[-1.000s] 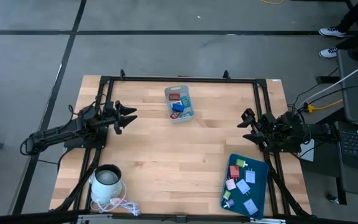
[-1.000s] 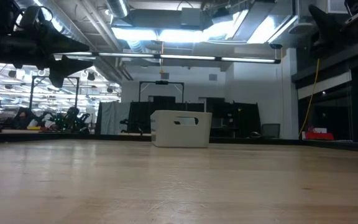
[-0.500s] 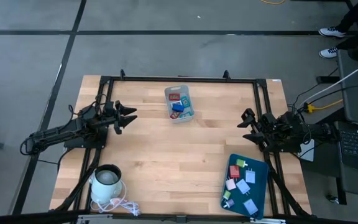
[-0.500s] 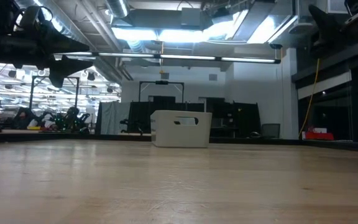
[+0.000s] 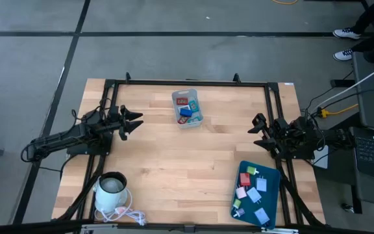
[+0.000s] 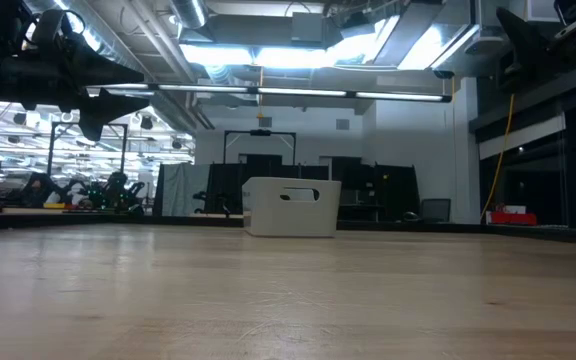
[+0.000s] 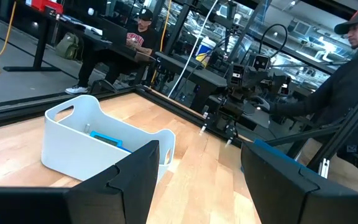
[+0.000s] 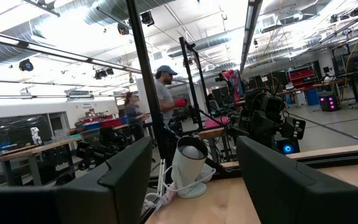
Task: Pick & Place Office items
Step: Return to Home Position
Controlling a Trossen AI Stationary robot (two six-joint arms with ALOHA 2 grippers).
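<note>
Small office items in red, blue and teal lie in the translucent grey bin near the table's far edge; the bin also shows in the low view and the left wrist view. More small pieces in red, pink, light blue and green rest on the dark-teal tray at the near right corner. My left gripper hovers open above the table's left side, pointing right. My right gripper hovers open above the right side, pointing left. Neither touches anything.
A white mug-like container with a white cord sits at the near left corner and shows in the right wrist view. A black frame runs round the table. People stand in the room beyond. Bare wood lies between the arms.
</note>
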